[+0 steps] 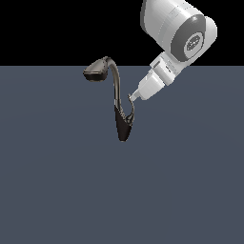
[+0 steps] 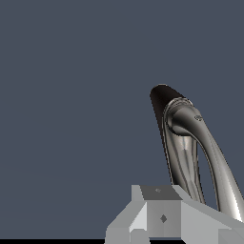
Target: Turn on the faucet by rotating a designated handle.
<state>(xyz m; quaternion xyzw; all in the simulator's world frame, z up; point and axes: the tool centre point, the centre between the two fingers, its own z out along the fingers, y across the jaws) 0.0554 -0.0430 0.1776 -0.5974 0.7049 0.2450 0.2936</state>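
The faucet point(image 1: 116, 88) stands in the middle of the exterior view: a dark tapered base point(image 1: 123, 129), a tall curved neck and a wide flat spray head point(image 1: 97, 70) pointing to that view's left. The handle point(image 1: 130, 109), a thin silvery hook, branches off the base toward the exterior view's right. My gripper point(image 1: 133, 96) comes down from the upper right, its tip at the handle's upper end, seemingly touching it. It looks shut, with no gap showing. In the wrist view the faucet point(image 2: 183, 152) rises just beyond my gripper point(image 2: 162, 217); there I cannot separate handle from neck.
The faucet stands on a flat grey-blue surface point(image 1: 57, 181) that fills most of both views. The bulky white arm link point(image 1: 178, 26) hangs above and to the exterior view's right of the faucet.
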